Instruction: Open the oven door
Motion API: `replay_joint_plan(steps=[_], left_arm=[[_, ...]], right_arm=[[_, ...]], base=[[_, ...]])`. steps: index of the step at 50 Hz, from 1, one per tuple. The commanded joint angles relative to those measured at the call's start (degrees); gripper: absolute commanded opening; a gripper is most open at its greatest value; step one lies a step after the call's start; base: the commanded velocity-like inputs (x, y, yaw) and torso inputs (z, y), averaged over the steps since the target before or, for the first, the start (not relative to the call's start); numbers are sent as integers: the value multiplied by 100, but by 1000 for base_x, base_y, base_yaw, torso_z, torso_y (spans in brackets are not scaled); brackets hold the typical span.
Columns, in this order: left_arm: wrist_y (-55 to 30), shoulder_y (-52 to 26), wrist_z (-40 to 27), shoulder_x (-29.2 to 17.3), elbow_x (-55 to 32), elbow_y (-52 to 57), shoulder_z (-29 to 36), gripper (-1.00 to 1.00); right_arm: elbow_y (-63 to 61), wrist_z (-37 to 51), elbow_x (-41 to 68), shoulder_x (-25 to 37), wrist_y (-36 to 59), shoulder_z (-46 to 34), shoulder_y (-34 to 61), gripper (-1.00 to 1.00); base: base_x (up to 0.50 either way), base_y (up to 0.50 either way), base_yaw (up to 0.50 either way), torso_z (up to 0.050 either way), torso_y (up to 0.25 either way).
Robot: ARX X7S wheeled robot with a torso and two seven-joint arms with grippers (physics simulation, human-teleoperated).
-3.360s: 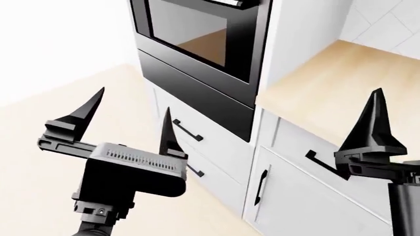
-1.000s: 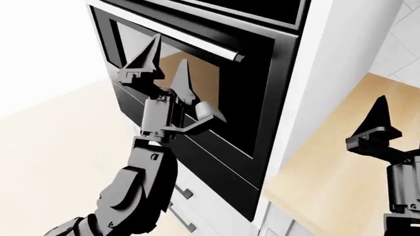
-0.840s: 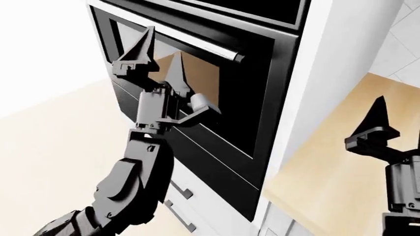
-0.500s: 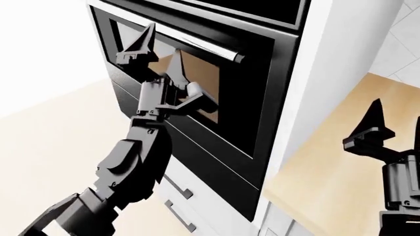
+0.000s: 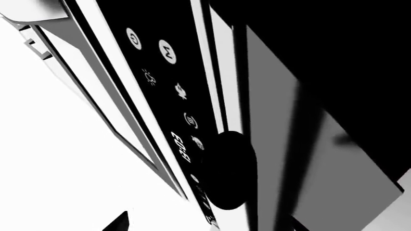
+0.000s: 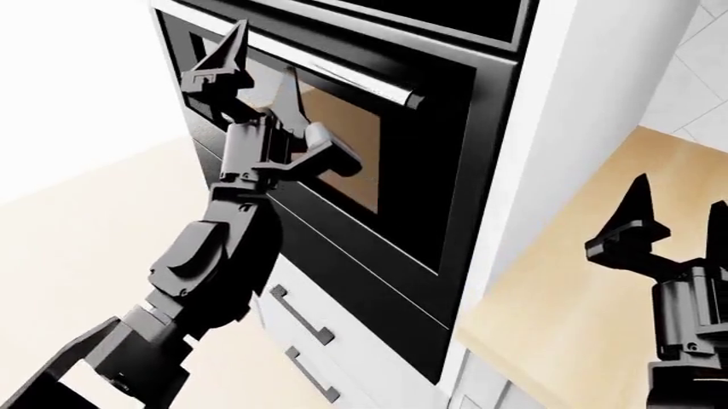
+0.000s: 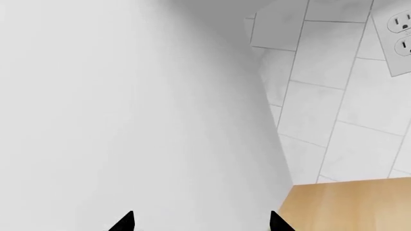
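Observation:
The oven door (image 6: 421,162) is glossy black with a large glass window, and it stands closed. Its long silver bar handle (image 6: 353,78) runs across the top. My left gripper (image 6: 264,51) is open at the handle's left part, with one finger (image 6: 222,64) to the left of the bar and the other (image 6: 288,98) over the window below it. Nothing is gripped. In the left wrist view the left gripper (image 5: 205,226) shows only its fingertips, facing the oven's control panel (image 5: 173,86). My right gripper (image 6: 680,213) hangs open, far to the right of the oven.
A plain black drawer panel (image 6: 341,256) sits under the door, with white drawers with black pulls (image 6: 302,315) below. A white cabinet side (image 6: 580,128) flanks the oven. A wooden counter (image 6: 569,290), tiled wall (image 7: 321,96) and outlet (image 7: 401,33) lie right. The right gripper (image 7: 200,224) faces the cabinet side.
My left gripper has risen up and left along the door until its fingers reach the handle. The right gripper has drifted slightly left. The door has not moved.

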Motion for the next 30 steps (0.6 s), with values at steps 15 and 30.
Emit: replay_joint_plan(steps=[15,30], left_arm=[[584,-341,-121,-26,-168,-660,10,100],[1330,-707,-245,163,-400,-1761,54,100]], right_arm=[[89,-10,10,1,-36,-19,-12,100],[147,7,-49,-12,-54,-75,21,100]], base=[[0,0,0,0,0],[0,0,0,0,0]])
